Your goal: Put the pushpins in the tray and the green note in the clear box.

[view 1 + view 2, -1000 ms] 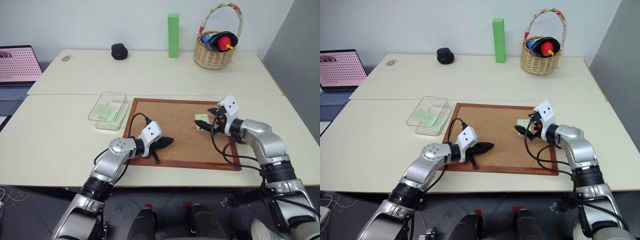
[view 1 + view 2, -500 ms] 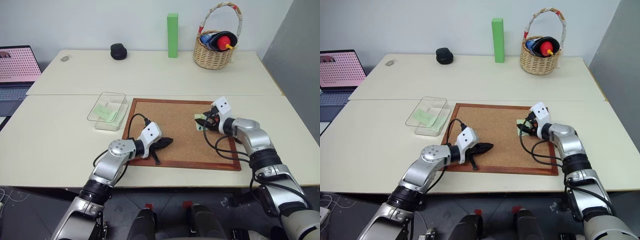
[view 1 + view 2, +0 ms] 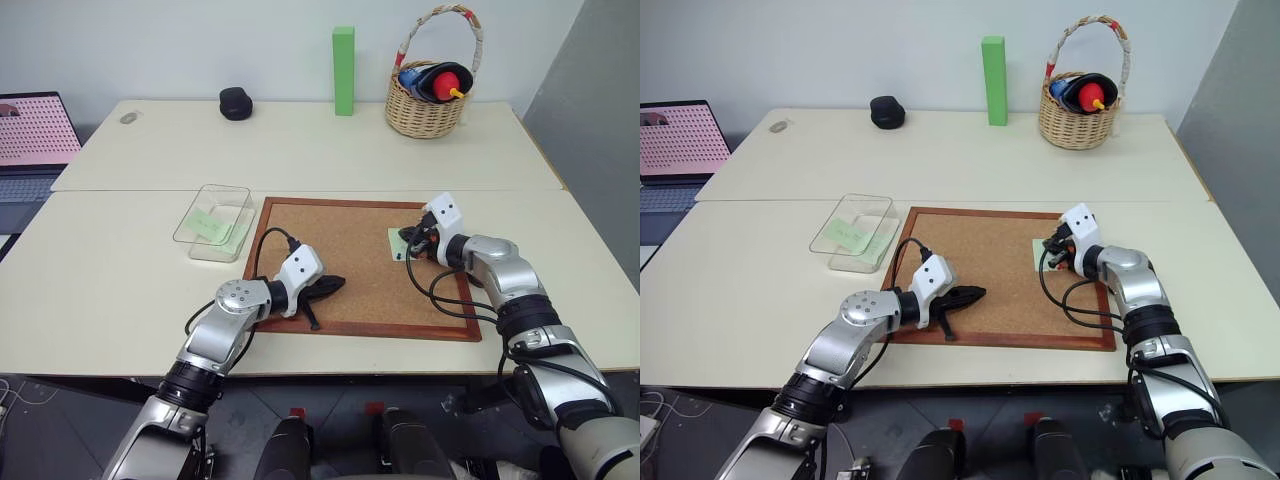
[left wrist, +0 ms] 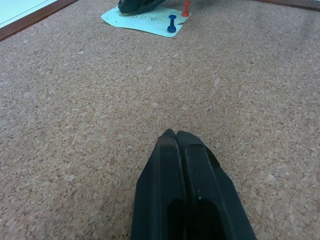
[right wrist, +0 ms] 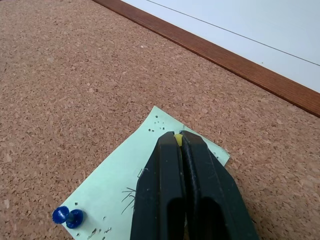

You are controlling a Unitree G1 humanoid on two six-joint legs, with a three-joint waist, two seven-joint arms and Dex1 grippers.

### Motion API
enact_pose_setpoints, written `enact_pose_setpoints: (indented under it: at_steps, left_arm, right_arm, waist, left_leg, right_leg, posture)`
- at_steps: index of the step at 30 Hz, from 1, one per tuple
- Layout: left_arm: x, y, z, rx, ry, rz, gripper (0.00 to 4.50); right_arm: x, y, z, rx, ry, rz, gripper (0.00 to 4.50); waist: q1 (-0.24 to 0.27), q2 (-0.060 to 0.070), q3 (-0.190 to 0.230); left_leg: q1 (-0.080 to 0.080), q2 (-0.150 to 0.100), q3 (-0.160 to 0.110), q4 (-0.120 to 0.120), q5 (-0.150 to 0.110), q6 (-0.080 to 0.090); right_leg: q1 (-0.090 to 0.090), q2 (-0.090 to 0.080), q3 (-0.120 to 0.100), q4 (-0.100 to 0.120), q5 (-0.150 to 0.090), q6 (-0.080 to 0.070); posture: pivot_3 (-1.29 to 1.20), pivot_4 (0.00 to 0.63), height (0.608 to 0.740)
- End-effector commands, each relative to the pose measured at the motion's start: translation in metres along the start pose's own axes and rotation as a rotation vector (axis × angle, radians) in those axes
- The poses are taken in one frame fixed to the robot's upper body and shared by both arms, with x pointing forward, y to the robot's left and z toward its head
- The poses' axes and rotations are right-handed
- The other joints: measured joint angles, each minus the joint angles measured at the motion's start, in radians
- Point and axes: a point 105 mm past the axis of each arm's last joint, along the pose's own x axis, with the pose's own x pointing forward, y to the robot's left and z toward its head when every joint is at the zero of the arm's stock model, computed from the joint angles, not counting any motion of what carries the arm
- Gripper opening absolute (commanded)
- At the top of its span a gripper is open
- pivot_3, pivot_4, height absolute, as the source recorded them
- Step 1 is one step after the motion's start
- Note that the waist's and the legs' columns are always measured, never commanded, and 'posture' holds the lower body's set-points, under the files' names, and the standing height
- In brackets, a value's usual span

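A pale green note (image 5: 117, 192) lies on the cork board (image 3: 350, 250) near its right side. A blue pushpin (image 5: 67, 216) stands in one corner of the note, and a red pushpin (image 4: 186, 8) stands beside it. My right gripper (image 5: 176, 136) is down on the note, shut on a yellow pushpin whose head shows between the tips. My left gripper (image 3: 338, 284) lies shut and empty on the board's near left part. The clear box (image 3: 215, 251) sits left of the board with a green slip (image 3: 207, 222) inside. The small dark tray (image 3: 234, 102) sits far back.
A tall green block (image 3: 344, 70) and a wicker basket (image 3: 428, 100) with toys stand at the back of the table. A laptop (image 3: 35, 140) is at the far left. The table's right edge lies close to my right arm.
My right gripper reached forward and down onto the note and closed from wide open to shut. My left gripper stayed where it was.
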Motion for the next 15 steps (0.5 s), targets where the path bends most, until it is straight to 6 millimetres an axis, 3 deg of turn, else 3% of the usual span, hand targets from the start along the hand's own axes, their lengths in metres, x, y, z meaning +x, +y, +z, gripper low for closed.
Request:
enact_pose_setpoints:
  at_steps: [1, 15]
  left_arm:
    - [0.003, -0.013, -0.022, -0.058, 0.078, -0.029, 0.00]
    - [0.002, -0.020, -0.029, -0.112, 0.104, -0.035, 0.00]
  right_arm:
    - [-0.005, 0.002, 0.032, -0.052, -0.105, 0.024, 0.02]
    - [-0.027, 0.003, 0.058, -0.062, -0.157, 0.032, 0.02]
  waist:
    - [0.000, 0.000, 0.000]
    - [0.000, 0.000, 0.000]
  left_leg:
    - [0.000, 0.000, 0.000, 0.000, 0.000, 0.000]
    - [0.001, 0.000, 0.000, 0.000, 0.000, 0.000]
  right_leg:
    - [0.000, 0.000, 0.000, 0.000, 0.000, 0.000]
    - [0.000, 0.000, 0.000, 0.000, 0.000, 0.000]
  posture:
    - [0.00, 0.150, 0.740]
    - [0.00, 0.150, 0.740]
